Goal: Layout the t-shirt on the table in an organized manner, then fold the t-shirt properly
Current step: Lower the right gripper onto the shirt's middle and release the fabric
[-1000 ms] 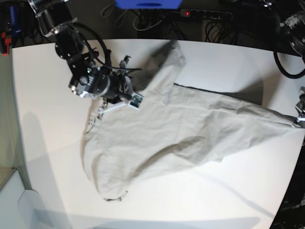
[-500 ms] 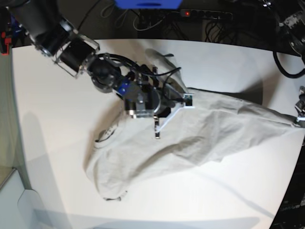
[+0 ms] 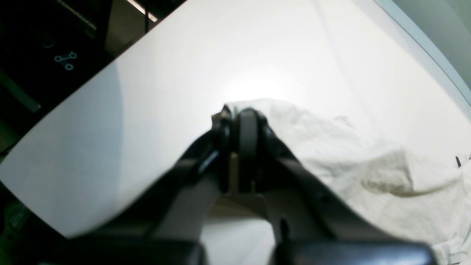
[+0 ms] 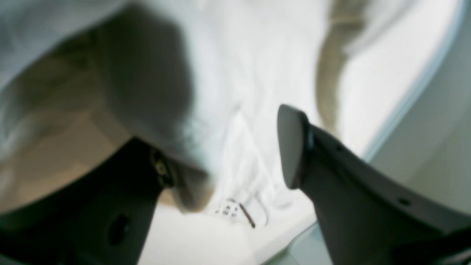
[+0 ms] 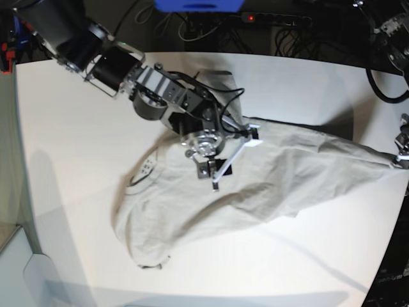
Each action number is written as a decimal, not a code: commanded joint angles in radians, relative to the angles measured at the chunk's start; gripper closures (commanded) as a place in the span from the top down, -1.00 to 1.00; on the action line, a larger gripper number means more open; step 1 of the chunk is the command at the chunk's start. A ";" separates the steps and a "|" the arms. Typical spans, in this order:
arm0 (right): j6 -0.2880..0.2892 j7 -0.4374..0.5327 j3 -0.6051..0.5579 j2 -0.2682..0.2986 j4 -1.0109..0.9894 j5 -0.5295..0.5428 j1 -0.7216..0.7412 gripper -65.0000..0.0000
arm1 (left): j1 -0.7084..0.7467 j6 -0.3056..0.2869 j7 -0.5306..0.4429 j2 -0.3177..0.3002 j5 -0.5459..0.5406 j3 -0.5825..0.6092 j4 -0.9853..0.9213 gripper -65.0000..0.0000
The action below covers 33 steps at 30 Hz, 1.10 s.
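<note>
The light grey-beige t-shirt (image 5: 268, 179) lies wrinkled across the white table (image 5: 70, 147), its neck opening (image 5: 144, 173) to the left and one end drawn out to the right edge. There my left gripper (image 5: 401, 160) is shut on a corner of the cloth; the left wrist view shows that gripper (image 3: 239, 121) pinching the t-shirt (image 3: 349, 158). My right gripper (image 5: 234, 161) hovers over the shirt's upper middle, open. In the right wrist view the right gripper (image 4: 228, 158) holds nothing, with blurred t-shirt (image 4: 239, 73) and its neck label (image 4: 228, 209) beneath.
A power strip (image 5: 275, 19) with a red light, cables and a blue object (image 5: 198, 5) sit behind the table's far edge. The left gripper is at the table's right edge (image 5: 383, 256). Bare tabletop surrounds the shirt at the front and left.
My right arm swung from the neck area rightward over the shirt's middle, dragging cloth along, and its gripper has opened. The left gripper has not moved.
</note>
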 commanded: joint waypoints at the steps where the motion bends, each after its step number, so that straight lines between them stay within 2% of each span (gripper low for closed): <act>1: 0.014 0.005 0.046 -0.006 0.047 -0.029 0.002 0.10 | -0.009 0.006 -0.023 -0.020 -0.006 -0.006 0.014 -0.98; 8: 0.014 0.093 0.316 -0.052 0.167 -0.035 -0.071 0.10 | -0.007 0.006 -0.023 -0.020 -0.006 -0.006 -0.012 -0.98; 12: 0.014 0.093 0.468 -0.100 0.190 -0.037 -0.073 0.10 | 0.007 0.006 -0.023 -0.020 -0.006 -0.006 -0.012 -0.98; 15: 0.014 0.097 0.528 -0.109 0.194 -0.037 -0.088 0.10 | 0.007 0.006 -0.023 -0.020 -0.006 -0.006 -0.013 -0.98; 17: 0.014 0.099 0.525 -0.111 0.220 -0.035 -0.113 0.10 | 0.007 0.006 -0.023 -0.020 -0.006 -0.006 -0.013 -0.98; 19: 0.014 0.106 0.468 -0.103 0.239 -0.035 -0.136 0.11 | 0.007 0.006 -0.023 -0.020 -0.006 -0.006 -0.013 -0.98; 24: 0.014 0.182 0.256 -0.012 0.240 -0.037 -0.140 0.11 | 0.005 0.006 -0.023 -0.001 -0.006 -0.006 -0.007 -0.98; 26: 0.014 0.185 0.218 0.006 0.240 -0.038 -0.130 0.11 | 0.007 0.006 -0.023 0.000 -0.006 -0.006 -0.010 -0.98; 30: 0.014 0.182 0.232 -0.002 0.231 -0.063 -0.105 0.11 | 0.007 0.006 -0.023 0.000 -0.006 -0.006 -0.013 -0.98; 33: 0.014 0.183 0.296 -0.057 0.234 -0.090 -0.111 0.11 | 0.007 0.006 -0.023 0.019 -0.006 -0.007 -0.012 -0.98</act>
